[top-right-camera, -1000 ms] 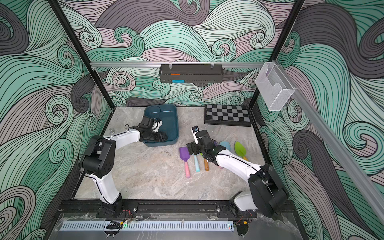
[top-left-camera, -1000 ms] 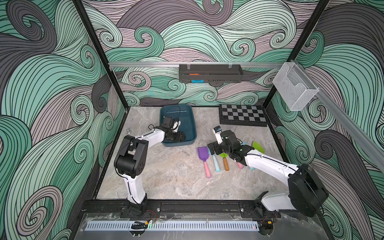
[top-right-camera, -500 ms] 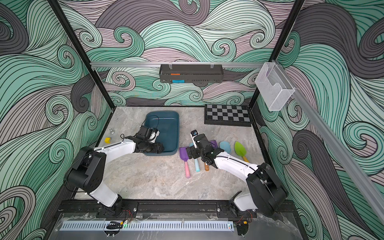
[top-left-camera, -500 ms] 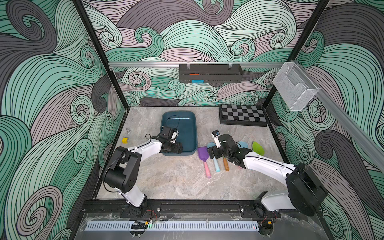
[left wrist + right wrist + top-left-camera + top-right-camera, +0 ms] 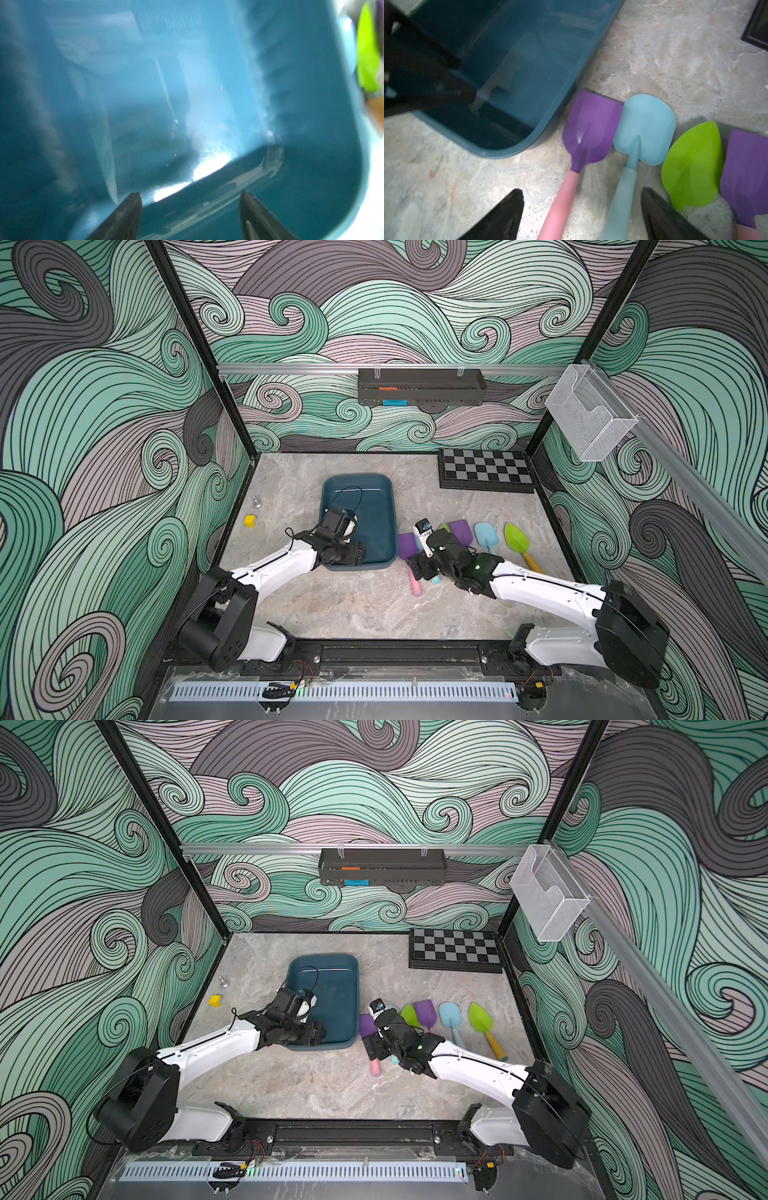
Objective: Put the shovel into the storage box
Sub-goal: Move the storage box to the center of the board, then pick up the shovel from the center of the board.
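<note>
Marble table (image 5: pixel 353 614), wave-print walls (image 5: pixel 83 406). My left gripper (image 5: pixel 189 193): jaws apart, reaching inside box (image 5: pixel 357 477) at its near wall. My right gripper (image 5: pixel 581 189): jaws apart, low over table, straddling handles of purple shovel (image 5: pixel 589 128) and blue shovel (image 5: pixel 644 128). Both lie flat just beside box, outside it.

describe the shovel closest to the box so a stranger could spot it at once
Find the teal box on the grey table; a row of toy shovels lies beside it. Pick the purple shovel with the pink handle at the row's box end, its blade close by the rim. The other purple shovel lies further along, past a light blue one.
</note>
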Available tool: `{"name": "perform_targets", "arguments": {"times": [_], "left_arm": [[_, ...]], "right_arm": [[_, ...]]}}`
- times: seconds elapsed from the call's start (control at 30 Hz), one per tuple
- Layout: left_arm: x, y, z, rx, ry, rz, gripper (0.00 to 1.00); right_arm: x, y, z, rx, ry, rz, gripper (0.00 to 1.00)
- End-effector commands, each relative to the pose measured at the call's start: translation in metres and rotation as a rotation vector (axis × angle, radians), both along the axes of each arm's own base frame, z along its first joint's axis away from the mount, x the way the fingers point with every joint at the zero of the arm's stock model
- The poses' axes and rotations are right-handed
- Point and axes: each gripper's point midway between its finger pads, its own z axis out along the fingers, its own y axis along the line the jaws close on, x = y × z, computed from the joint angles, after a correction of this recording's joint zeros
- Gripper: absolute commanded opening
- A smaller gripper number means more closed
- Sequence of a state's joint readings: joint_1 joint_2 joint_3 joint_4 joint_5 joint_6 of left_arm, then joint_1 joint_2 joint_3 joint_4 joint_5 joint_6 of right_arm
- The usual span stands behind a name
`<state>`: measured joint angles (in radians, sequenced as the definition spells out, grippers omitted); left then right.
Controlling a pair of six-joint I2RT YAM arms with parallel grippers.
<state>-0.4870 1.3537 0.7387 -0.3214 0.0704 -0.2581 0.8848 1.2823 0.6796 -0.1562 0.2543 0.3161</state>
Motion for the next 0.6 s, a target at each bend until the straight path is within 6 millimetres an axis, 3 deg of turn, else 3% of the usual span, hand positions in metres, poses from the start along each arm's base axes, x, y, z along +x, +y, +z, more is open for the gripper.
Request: {"name": "perform_targets", "arguments": {"times": [0.0, 0.17, 0.33, 0.57], "left_arm": [[0.020, -0.001, 0.037, -0.015, -0.109, 0.042, 0.78], [0.026, -0.005, 0.052, -0.035, -0.137, 0.040, 0.79], [0.020, -0.002, 0.051, -0.043, -0.138, 0.042, 0.79], [0.017, 0.001, 0.041, -0.032, -0.126, 0.047, 0.80]], "right_arm": [[-0.018, 0.002, -0.008, 0.014, 0.058, -0.044, 0.80], [-0.028, 0.000, -0.030, 0.017, 0.116, -0.071, 0.68], [-0.033, -0.006, -0.053, -0.011, 0.158, -0.097, 0.65], [-0.029, 0.001, -0.064, -0.029, 0.181, -0.106, 0.59]]}}
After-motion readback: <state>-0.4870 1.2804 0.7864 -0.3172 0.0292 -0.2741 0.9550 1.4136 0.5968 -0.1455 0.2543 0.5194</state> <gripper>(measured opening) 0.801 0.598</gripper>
